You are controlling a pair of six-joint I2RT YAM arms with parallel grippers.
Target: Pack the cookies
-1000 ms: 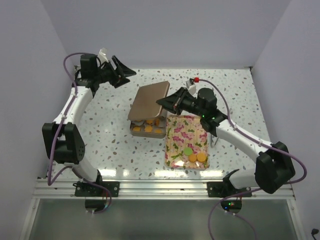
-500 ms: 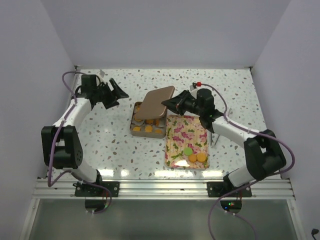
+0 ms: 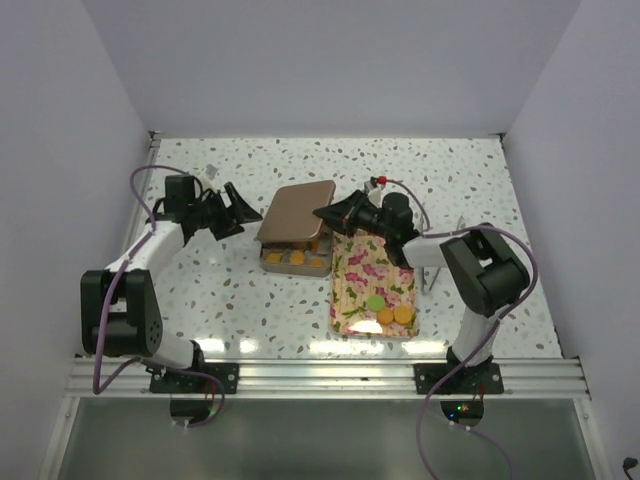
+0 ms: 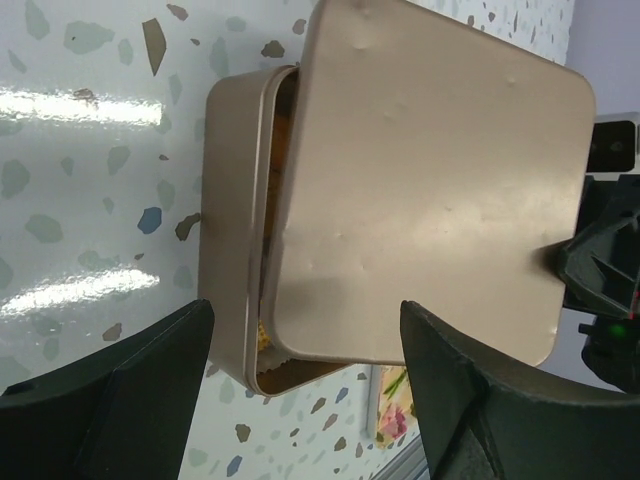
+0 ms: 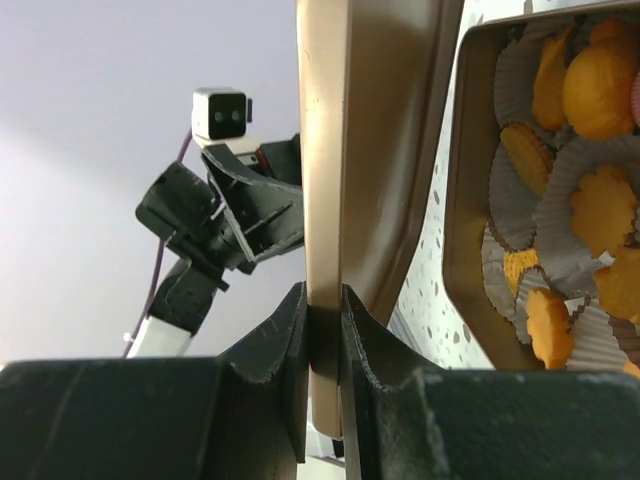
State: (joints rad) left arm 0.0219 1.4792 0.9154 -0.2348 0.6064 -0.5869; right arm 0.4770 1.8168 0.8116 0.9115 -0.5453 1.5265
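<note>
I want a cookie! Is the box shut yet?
Not shut. The lid sits tilted over the box, pinched at its edge by the right fingers, and cookies show in the gap.

One tin [image 3: 292, 264], one lid [image 3: 296, 212], one flowered tray [image 3: 372, 262]. The tray holds one green cookie [image 3: 374, 301] and at least two orange cookies [image 3: 403, 313]; those in the tin are partly hidden and cannot be counted.

The lid [image 4: 420, 190] is dimpled satin metal, the speckled table [image 4: 90, 150] glossy, the cups [image 5: 560, 215] pleated white paper, the cookies [image 5: 600, 90] matt.
</note>
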